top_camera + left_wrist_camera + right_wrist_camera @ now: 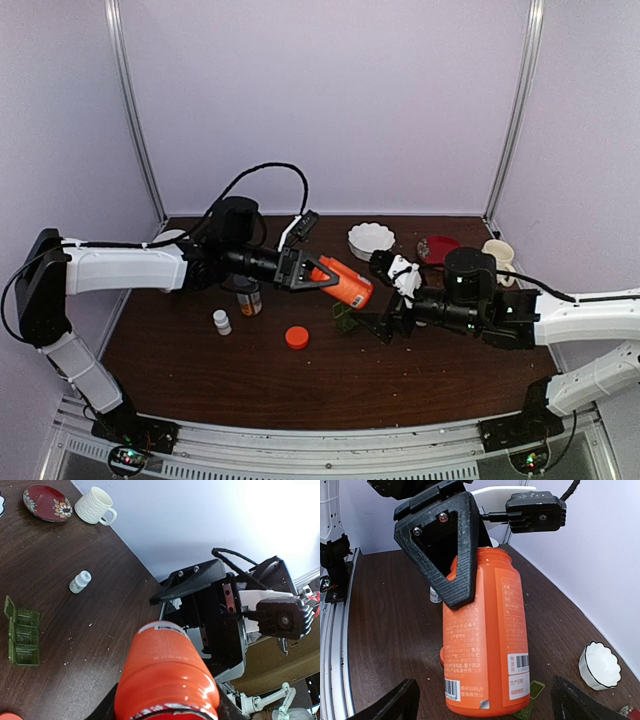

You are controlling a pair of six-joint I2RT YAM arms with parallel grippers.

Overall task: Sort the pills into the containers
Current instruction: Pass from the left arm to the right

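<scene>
Since only the left gripper (318,272) pinches the tilted orange bottle (348,283), the right gripper (382,322) hanging spread wide beside it, a slip could drop it onto the open green pill box (345,318) just below.

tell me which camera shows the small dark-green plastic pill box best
The left wrist view: the small dark-green plastic pill box lies unobstructed, its cells visible. Top external shows it tiny, just below the orange plastic bottle. Right wrist catches only a green corner behind that bottle.
</scene>
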